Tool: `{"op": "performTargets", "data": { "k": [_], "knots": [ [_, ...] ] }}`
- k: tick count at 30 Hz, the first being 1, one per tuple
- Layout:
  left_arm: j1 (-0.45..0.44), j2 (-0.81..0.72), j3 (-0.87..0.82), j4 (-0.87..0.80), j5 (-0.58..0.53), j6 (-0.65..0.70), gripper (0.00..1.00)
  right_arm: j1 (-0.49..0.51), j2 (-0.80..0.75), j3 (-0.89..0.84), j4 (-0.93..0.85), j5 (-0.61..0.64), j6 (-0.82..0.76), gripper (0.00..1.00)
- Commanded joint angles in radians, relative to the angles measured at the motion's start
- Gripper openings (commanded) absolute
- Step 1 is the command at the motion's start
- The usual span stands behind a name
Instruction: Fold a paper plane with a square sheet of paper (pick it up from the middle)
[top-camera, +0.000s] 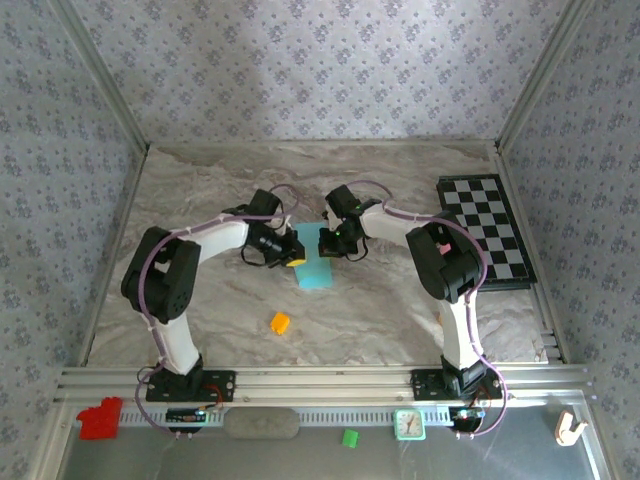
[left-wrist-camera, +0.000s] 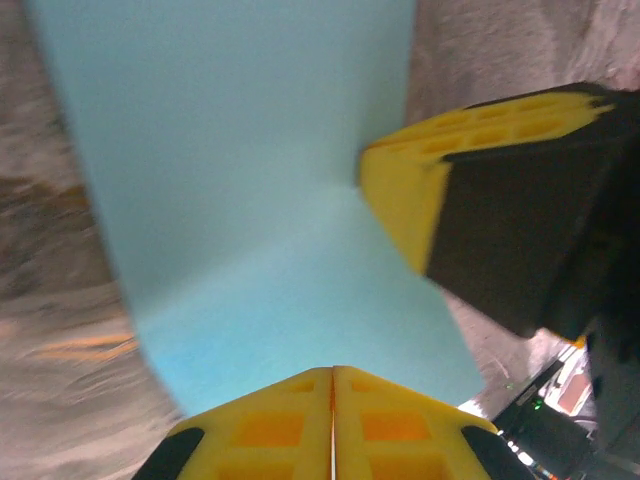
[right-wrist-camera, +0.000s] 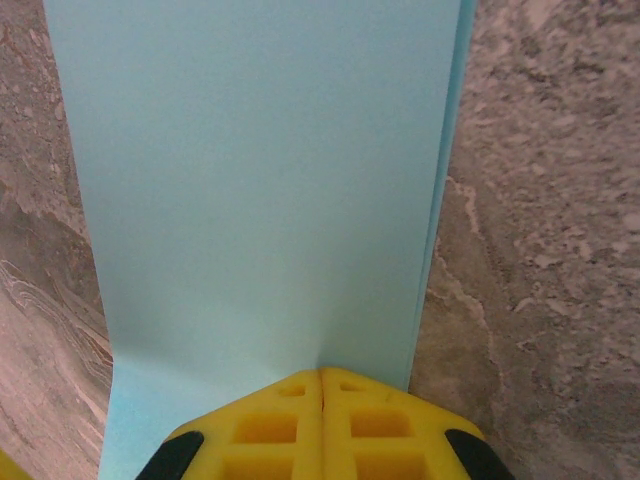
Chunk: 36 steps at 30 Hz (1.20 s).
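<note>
at the middle of the surface (top-camera: 400, 310), the right claw (right-wrist-camera: 322, 375) is pressing down on the doubled square sheet of paper (top-camera: 316, 268); the left claw is moving above it, holding nothing.

Both end effectors (left-wrist-camera: 332, 372) (right-wrist-camera: 322, 372) closed

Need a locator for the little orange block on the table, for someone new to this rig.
On the marbled grey-brown tabletop, find the folded teal-blue paper sheet at centre. The small orange cube lies toward the near edge, slightly left of it. It is far smaller than the paper; the small green cube sits off the table, on the front metal ledge.
</note>
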Motion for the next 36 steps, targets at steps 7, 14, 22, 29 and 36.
{"op": "performTargets", "data": {
  "k": [7,14,22,29,36],
  "knots": [
    [-0.013,0.11,0.008,-0.039,-0.013,0.02,0.09,-0.024,0.136,-0.088,-0.167,0.156,-0.001,0.04],
    [0.0,0.127,-0.05,-0.053,-0.033,0.058,0.09,-0.03,0.147,-0.088,-0.163,0.149,-0.013,0.04],
    [-0.012,0.083,-0.138,-0.054,-0.046,0.071,0.09,-0.038,0.148,-0.101,-0.152,0.151,-0.001,0.04],
    [-0.024,0.016,-0.196,-0.079,-0.059,0.095,0.09,-0.04,0.155,-0.106,-0.152,0.154,0.007,0.04],
    [-0.025,-0.036,-0.233,-0.109,-0.069,0.145,0.09,-0.041,0.151,-0.109,-0.149,0.156,0.007,0.04]
  ]
}}
